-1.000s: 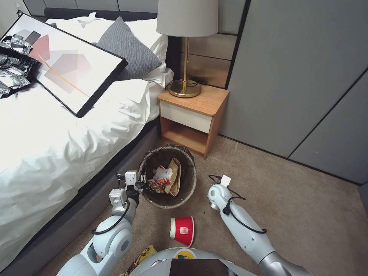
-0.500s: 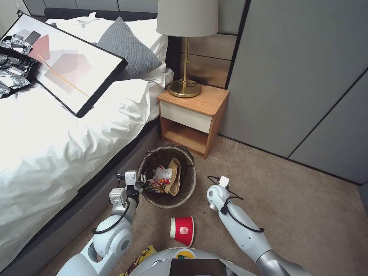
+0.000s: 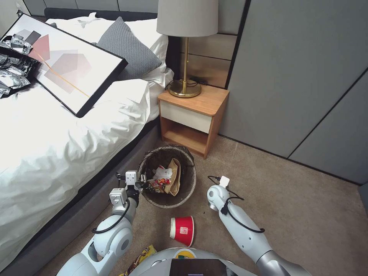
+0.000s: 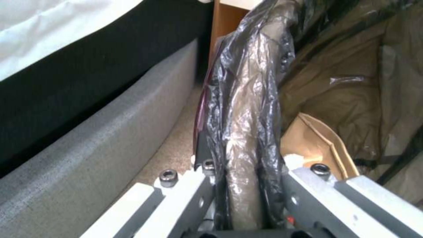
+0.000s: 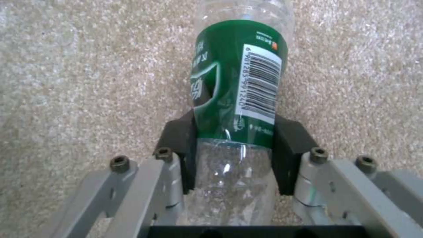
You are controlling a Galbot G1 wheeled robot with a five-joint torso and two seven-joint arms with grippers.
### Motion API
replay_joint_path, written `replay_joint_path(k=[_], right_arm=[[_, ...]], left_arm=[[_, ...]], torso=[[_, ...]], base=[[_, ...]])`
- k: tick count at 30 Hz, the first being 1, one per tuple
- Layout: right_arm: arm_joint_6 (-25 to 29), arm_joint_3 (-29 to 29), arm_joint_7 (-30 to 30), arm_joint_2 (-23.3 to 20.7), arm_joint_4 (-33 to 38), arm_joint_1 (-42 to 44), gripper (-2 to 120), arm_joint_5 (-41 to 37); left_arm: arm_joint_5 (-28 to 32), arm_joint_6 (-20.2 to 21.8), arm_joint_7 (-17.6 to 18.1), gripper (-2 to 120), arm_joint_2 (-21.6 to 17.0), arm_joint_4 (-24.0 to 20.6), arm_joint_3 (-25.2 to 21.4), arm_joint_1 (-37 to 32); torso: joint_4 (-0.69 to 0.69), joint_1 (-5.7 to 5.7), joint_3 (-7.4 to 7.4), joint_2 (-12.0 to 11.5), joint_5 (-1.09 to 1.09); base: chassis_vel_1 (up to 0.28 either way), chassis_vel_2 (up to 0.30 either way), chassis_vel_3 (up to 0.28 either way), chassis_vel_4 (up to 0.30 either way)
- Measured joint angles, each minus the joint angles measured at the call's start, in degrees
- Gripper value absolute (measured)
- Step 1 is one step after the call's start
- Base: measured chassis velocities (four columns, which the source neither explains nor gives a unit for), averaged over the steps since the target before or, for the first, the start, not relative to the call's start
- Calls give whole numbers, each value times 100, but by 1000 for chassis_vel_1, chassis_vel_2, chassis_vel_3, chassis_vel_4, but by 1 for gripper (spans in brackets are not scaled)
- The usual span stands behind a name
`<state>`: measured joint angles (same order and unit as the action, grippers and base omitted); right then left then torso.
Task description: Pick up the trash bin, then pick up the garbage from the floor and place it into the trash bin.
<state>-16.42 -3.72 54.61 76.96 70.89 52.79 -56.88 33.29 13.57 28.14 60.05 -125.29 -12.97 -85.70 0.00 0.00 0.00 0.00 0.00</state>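
2 claws grip: left claw (image 4: 244,185) pinches bag-lined trash bin (image 4: 247,109) rim, right claw (image 5: 233,155) clamps green-labelled clear bottle (image 5: 238,86)

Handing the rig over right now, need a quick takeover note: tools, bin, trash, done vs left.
Left tool: shut on the trash bin rim and its bag liner, beside the bed.
Right tool: low over the carpet to the bin's right, pads on both sides of the green-labelled bottle; the bottle lies on the floor, not lifted.
Done: brown paper bag, white tissue wad and a wrapper are in the bin.
Left: bottle, the red paper cup on its side in front of the bin, and the yellow wrapper near the robot's base.
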Motion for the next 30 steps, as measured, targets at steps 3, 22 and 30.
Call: replay_joint_path(k=[3, 22, 30], right_arm=[[1, -2, 47, -31, 166, 40, 27, 16], [194, -248, 442, -720, 2363, 293, 25, 502], [443, -368, 219, -1609, 3488, 381, 25, 1062]], left_arm=[[4, 0, 0, 0, -9, 0, 2, 0], [-28, 12, 3, 0, -15, -14, 58, -53], [-26, 23, 3, 0, -21, 30, 76, -33]], torso=[[0, 0, 0, 0, 0], [1, 0, 0, 1, 1], [-1, 0, 0, 1, 0]], base=[[0, 0, 0, 0], [0, 0, 0, 0], [0, 0, 0, 0]])
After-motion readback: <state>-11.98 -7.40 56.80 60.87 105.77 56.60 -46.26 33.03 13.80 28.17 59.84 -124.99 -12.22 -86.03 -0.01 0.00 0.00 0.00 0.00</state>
